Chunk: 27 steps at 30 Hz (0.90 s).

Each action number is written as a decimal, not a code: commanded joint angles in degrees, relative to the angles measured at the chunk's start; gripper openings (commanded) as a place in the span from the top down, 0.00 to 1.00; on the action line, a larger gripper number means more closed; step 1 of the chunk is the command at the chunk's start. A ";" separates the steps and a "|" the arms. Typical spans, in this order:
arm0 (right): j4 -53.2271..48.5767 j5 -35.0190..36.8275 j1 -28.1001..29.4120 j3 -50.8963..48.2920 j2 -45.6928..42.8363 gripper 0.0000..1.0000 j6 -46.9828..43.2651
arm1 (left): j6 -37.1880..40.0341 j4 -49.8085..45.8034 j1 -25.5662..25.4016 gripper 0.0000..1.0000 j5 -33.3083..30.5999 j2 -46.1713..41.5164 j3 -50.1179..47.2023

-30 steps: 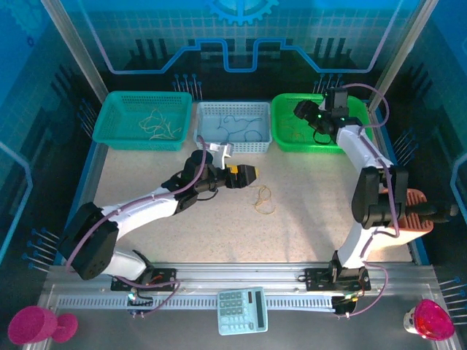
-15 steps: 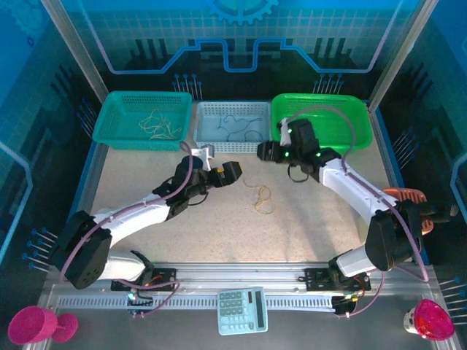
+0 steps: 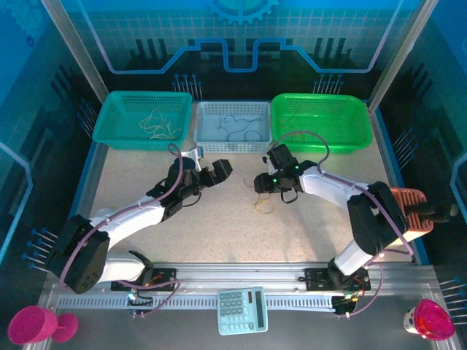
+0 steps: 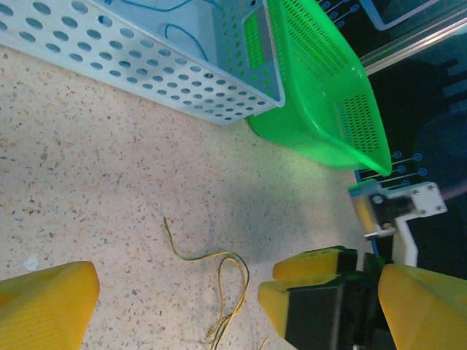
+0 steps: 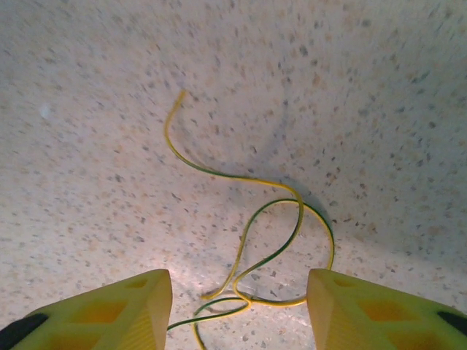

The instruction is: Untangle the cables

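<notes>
Swung in from the one-o'clock green basket (image 3: pixel 328 120), the right jaws are set half-closed astride the cables (image 5: pixel 252 240) (ungripped yet), with the left jaws held wide, empty.

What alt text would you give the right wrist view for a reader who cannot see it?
A thin yellow-green cable lies in loose loops on the speckled table. The right tool is open above it, one yellow fingertip either side of the lower loops.
</notes>
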 commanded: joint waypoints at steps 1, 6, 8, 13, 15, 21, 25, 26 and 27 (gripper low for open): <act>0.90 -1.11 0.74 0.93 3.19 0.50 1.35 | -1.33 0.81 0.17 0.01 1.93 1.32 0.66; 2.73 -1.47 0.73 1.33 6.02 0.54 2.19 | -1.25 0.88 0.14 0.01 2.36 1.69 0.70; 3.00 -1.33 0.68 1.59 6.79 0.55 2.24 | -1.25 0.91 0.15 0.01 2.40 1.76 0.79; 3.38 -0.87 0.33 1.75 7.72 0.68 2.33 | -1.26 1.28 0.17 0.01 2.90 2.27 0.79; 3.38 -0.84 0.14 1.40 7.28 0.78 2.33 | -1.10 1.33 0.14 0.01 3.06 2.43 0.79; 2.00 -1.62 -0.32 0.82 2.68 1.00 2.33 | -0.11 1.36 0.14 0.01 4.48 3.29 1.18; 1.05 -1.82 -0.39 0.85 -1.82 1.00 2.12 | -0.47 1.88 0.23 0.01 6.15 4.80 1.84; 0.76 -1.82 -0.52 1.01 -2.71 1.00 2.11 | -1.10 2.25 0.15 0.01 6.70 5.29 1.96; 0.57 -1.98 -0.57 1.18 -3.57 1.00 2.15 | -1.95 2.77 0.18 0.01 7.22 5.83 2.11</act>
